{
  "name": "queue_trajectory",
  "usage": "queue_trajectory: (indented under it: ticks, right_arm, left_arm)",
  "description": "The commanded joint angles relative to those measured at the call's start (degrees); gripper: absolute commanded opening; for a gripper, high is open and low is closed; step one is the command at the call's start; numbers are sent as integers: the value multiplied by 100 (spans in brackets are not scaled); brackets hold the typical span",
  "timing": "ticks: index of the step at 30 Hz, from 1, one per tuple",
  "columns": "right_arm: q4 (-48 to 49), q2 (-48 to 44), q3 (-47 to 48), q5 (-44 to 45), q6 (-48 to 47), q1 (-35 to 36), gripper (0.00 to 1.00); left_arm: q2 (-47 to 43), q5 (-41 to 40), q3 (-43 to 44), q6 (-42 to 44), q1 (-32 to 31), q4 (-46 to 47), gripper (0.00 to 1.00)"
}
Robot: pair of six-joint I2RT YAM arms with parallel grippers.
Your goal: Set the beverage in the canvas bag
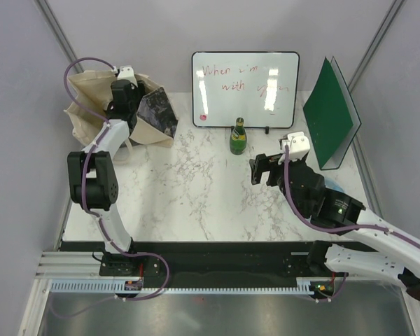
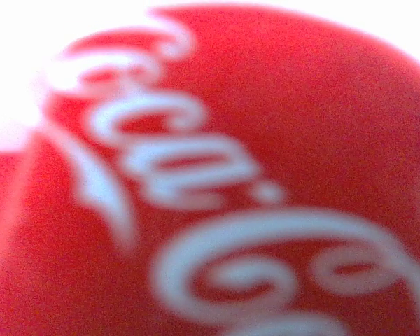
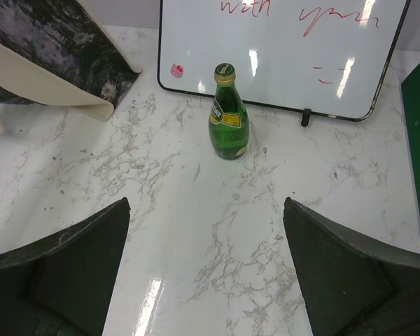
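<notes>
The beige canvas bag with a black print stands at the far left of the table; its edge shows in the right wrist view. My left gripper is at the bag's mouth. A red Coca-Cola label fills the left wrist view, blurred and very close, and hides the fingers. A green glass bottle stands upright in front of the whiteboard, and also shows in the right wrist view. My right gripper is open and empty, aimed at the green bottle from the near right.
A whiteboard with red writing leans at the back centre. A green folder stands at the back right. The marble tabletop lies between the arms.
</notes>
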Motion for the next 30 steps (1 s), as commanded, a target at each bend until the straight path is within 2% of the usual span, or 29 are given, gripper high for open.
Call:
queue_trajectory:
  ticks: [1,6,9,18,30]
  right_arm:
    - [60,-96,17,3,67,-23,98]
    - [69,0,61,30,23,-23,98]
    - [69,18,70,3,23,-31,98]
    - [69,-70,52,-14,41,-23,98]
    - [-142,-140,263,-199,225,-23,98]
  left_arm:
    - [-649,-10,351,-1,-76,600,72]
    - [-640,-1,404,8,-85,529,75]
    - [-676,-19,378,35,-85,529,83]
    - [-833,-54,386,52,-111,459,83]
    - [-1343,-353,404,9,-270,-156,84]
